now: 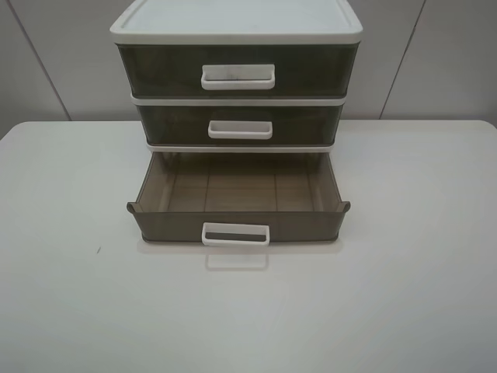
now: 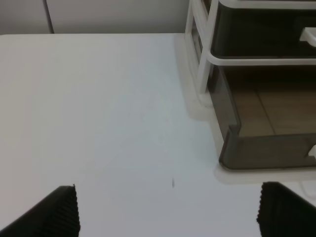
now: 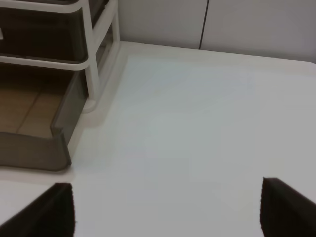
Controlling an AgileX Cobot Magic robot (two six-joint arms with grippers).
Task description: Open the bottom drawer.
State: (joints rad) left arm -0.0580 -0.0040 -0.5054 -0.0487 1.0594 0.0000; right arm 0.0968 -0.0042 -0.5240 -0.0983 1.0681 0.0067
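The bottom drawer [image 1: 238, 221] is smoky brown translucent plastic with a small white loop handle [image 1: 236, 234]. It stands pulled out of the white-framed three-drawer unit [image 1: 237, 31] and is empty inside. The middle drawer [image 1: 239, 124] and top drawer [image 1: 237, 70] are shut. The pulled-out drawer also shows in the left wrist view [image 2: 266, 148] and in the right wrist view [image 3: 34, 148]. My left gripper [image 2: 168, 212] is open over bare table, apart from the drawer's corner. My right gripper [image 3: 168, 210] is open over bare table beside the drawer. Neither gripper shows in the exterior high view.
The unit stands at the back middle of a white table [image 1: 404, 295]. A grey panelled wall [image 1: 435, 62] is behind it. A small dark speck [image 1: 98, 250] marks the table left of the drawer.
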